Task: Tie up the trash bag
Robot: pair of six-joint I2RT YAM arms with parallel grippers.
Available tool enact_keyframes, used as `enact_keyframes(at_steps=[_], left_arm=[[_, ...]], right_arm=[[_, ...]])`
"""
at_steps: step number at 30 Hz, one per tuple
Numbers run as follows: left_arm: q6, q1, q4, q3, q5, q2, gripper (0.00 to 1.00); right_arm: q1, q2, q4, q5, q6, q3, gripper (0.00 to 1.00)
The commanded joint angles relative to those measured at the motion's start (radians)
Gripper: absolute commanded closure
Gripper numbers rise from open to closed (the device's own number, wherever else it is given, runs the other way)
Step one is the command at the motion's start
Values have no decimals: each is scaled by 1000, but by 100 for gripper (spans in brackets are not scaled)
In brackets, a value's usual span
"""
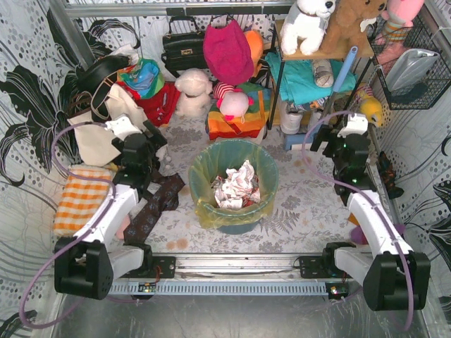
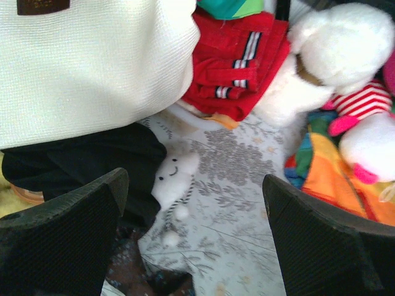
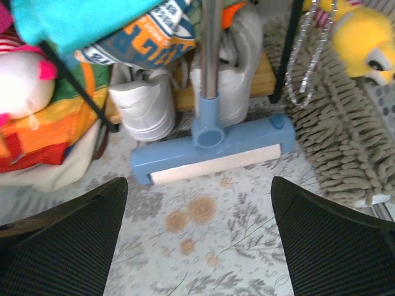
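The trash bag (image 1: pixel 206 210) lines the round teal bin (image 1: pixel 239 227) at the table centre. Its mouth is open and folded over the rim, with crumpled white paper (image 1: pixel 236 186) inside.

The left gripper (image 2: pixel 194 188) is well apart on the bin's left, jaws wide and empty, near a cream tote bag (image 2: pixel 80 68).

The right gripper (image 3: pixel 197 188) is well apart on the bin's right, jaws wide and empty, facing a blue squeegee head (image 3: pixel 213 148).

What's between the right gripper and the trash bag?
In the top view, only floral table cover with brown stains lies between the right gripper and the trash bag; the arm's purple cable loops over it.
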Motion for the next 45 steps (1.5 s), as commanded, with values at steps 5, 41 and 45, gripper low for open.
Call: enact_keyframes(at_steps=[5,41,45], left_arm=[[-98,-3,-488,207,189,-138,2],[-107,-314,-1040,554,652,-184,27],[-109,-318,-1036,547,668,-181,34]], right_arm=[[-2,-40,-613,-280,186,296,6],[431,119,-1135,-449,354,766,44],[436,125,-1120,-463,359,752,51]])
